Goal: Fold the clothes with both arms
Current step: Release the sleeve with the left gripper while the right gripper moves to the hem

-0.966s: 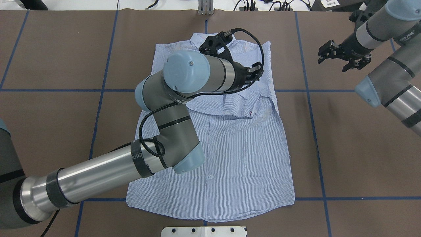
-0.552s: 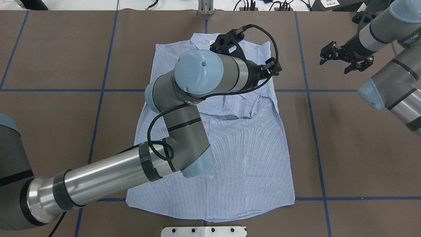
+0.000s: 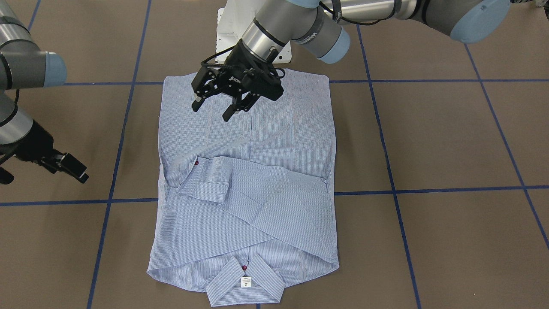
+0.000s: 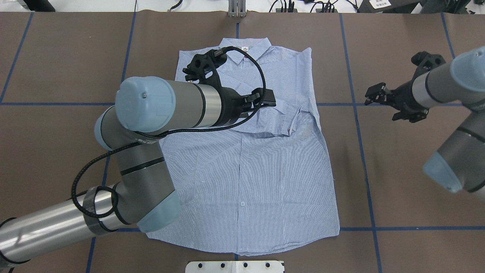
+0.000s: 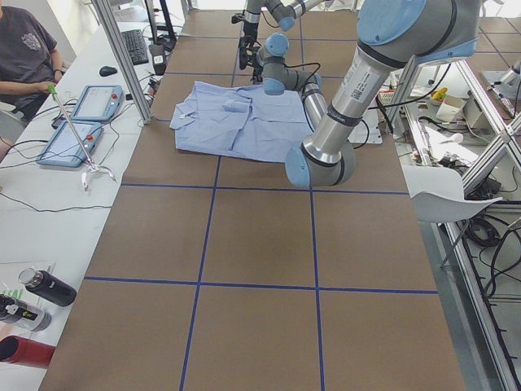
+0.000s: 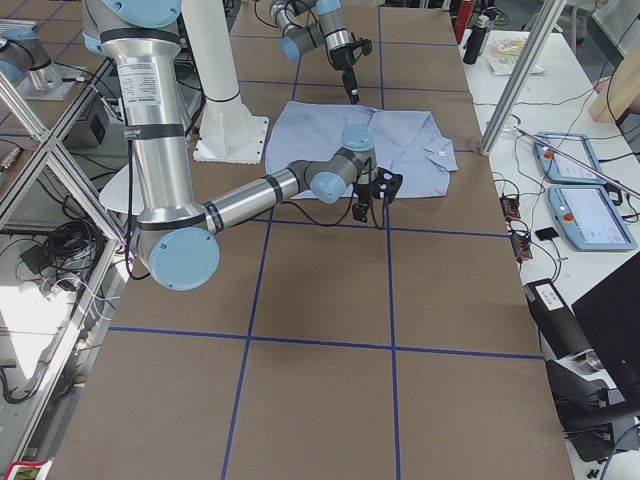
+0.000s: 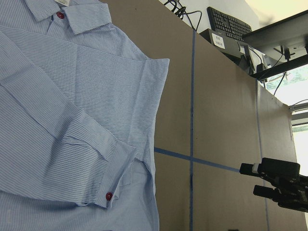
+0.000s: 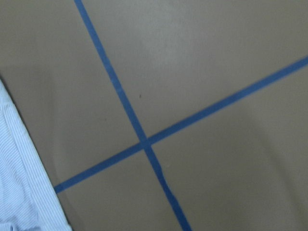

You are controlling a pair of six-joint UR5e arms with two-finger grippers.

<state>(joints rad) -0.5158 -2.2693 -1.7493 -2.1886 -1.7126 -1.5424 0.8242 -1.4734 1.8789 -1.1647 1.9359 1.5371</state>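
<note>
Frontally, the left gripper [image 3: 211, 110] hangs wide, empty, over the hem half of the shirt [image 3: 279, 146], which lies on the table [image 3: 429, 141] lengthwise away from the robot, collar [image 3: 266, 281] farthest; overhead, the right gripper [image 4: 383, 107], seemingly spread, sits off its right edge.

Left arm [image 4: 159, 110] hides shirt [image 4: 265, 182] shoulder overhead; neck label [image 3: 245, 282] print unreadable; right wrist view blurred.
</note>
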